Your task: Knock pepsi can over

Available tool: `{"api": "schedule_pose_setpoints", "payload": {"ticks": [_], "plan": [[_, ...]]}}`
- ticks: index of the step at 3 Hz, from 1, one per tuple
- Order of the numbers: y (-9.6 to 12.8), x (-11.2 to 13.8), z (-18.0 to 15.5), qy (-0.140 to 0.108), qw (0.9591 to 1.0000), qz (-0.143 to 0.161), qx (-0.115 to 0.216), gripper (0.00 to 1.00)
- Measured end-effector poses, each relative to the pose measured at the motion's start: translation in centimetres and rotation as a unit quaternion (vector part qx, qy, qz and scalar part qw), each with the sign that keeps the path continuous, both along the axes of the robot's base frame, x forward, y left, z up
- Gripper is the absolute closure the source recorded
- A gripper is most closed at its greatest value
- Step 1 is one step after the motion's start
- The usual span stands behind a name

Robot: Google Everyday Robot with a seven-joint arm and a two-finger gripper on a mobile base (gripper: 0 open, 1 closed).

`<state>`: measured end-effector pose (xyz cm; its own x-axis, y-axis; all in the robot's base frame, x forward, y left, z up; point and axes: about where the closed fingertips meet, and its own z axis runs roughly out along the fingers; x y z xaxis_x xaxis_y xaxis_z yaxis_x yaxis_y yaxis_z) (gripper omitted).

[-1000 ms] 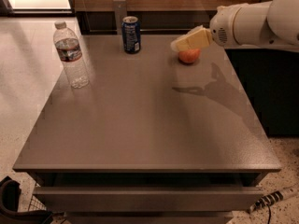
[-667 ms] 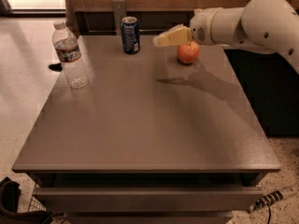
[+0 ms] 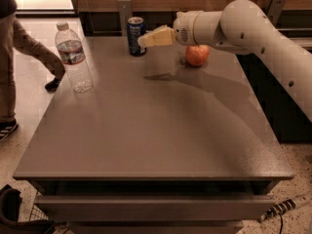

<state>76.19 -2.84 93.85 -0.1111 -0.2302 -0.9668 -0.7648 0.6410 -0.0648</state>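
Observation:
The pepsi can [image 3: 136, 35] is dark blue with a silver top. It stands upright at the far edge of the grey table [image 3: 146, 130], left of centre. My gripper [image 3: 144, 40] reaches in from the right at the end of the white arm. Its pale fingertips are right next to the can's right side, at about mid-height of the can; I cannot tell whether they touch it.
A clear plastic water bottle [image 3: 73, 57] stands upright at the table's left edge. A red-orange apple [image 3: 197, 54] lies behind and below the arm, right of the can. A person's legs [image 3: 14, 67] are on the floor at the left. A wood-panelled wall runs behind the table.
My gripper has swept left from above the apple to the can's right side. The can still stands upright. A person has walked into view at the left.

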Motion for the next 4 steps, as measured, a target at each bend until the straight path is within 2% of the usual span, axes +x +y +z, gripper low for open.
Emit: {"api": "schedule_pose_setpoints", "payload": {"ticks": [1, 2, 3, 4], "plan": [[3.1, 1.8, -1.3, -0.002, 0.9999, -0.008, -0.012, 0.00], [4.6, 3.3, -2.0, -0.014, 0.9993, -0.025, -0.026, 0.00], [4.9, 5.0, -2.9, -0.020, 0.9989, -0.036, -0.020, 0.00], [5.4, 6.5, -3.9, -0.016, 0.9991, -0.039, -0.007, 0.00]]}}
